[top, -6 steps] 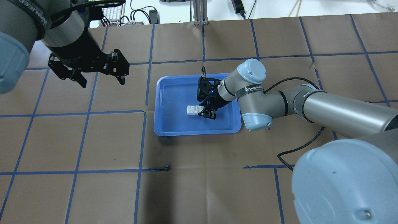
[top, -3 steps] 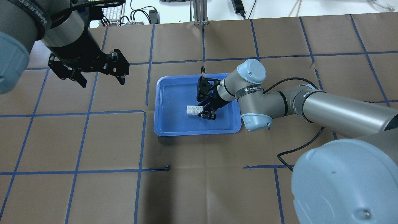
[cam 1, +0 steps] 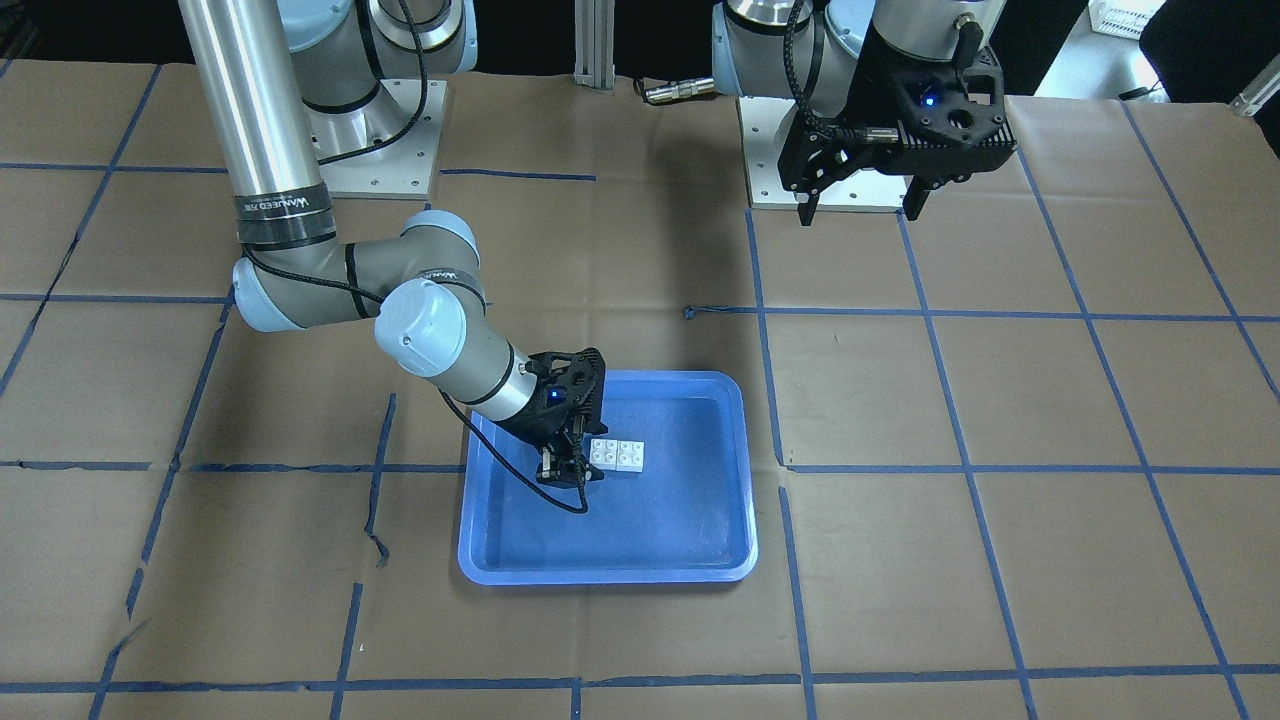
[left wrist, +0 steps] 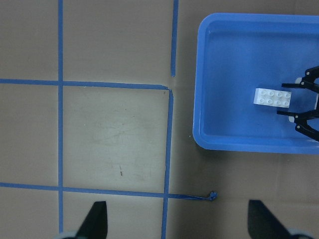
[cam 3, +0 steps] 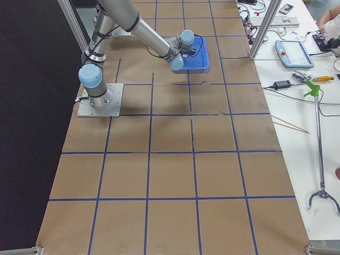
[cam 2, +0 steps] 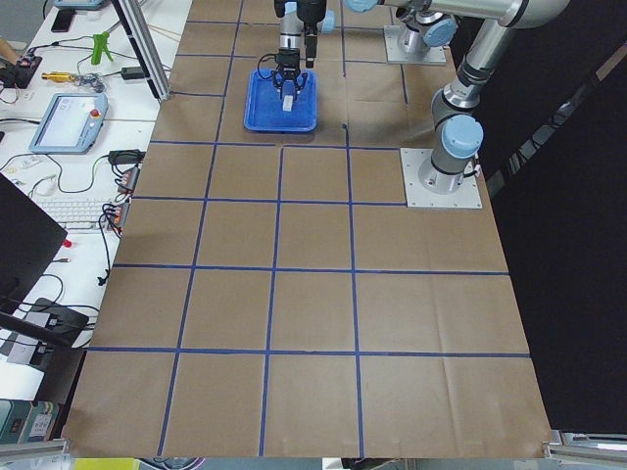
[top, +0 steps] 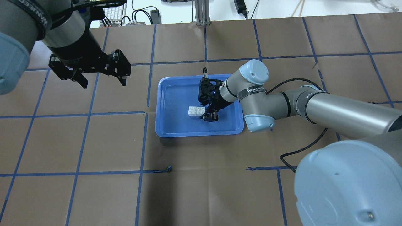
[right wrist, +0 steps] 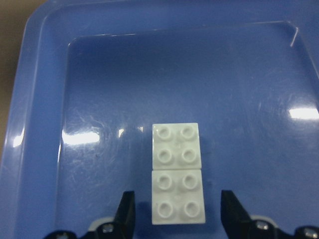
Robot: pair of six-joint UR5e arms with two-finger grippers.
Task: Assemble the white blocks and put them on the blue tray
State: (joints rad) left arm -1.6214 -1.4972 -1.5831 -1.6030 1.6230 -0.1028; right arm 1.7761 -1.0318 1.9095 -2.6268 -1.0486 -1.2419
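Two white blocks (right wrist: 178,172) lie on the blue tray (right wrist: 40,124), one between the spread fingers of the right pincer (right wrist: 178,211), untouched (left pincer (left wrist: 179,219) open, well away); release looks done, so next lift straight clear.

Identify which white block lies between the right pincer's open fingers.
The block at the right wrist view's bottom, flanked by the right pincer; its abutting twin lies farther ahead.

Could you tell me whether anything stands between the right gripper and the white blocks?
Nothing visible does. The right gripper is open, one finger on each side of the nearer of the white blocks, with only bare floor of the blue tray in the gaps. The blocks already lie in that tray.
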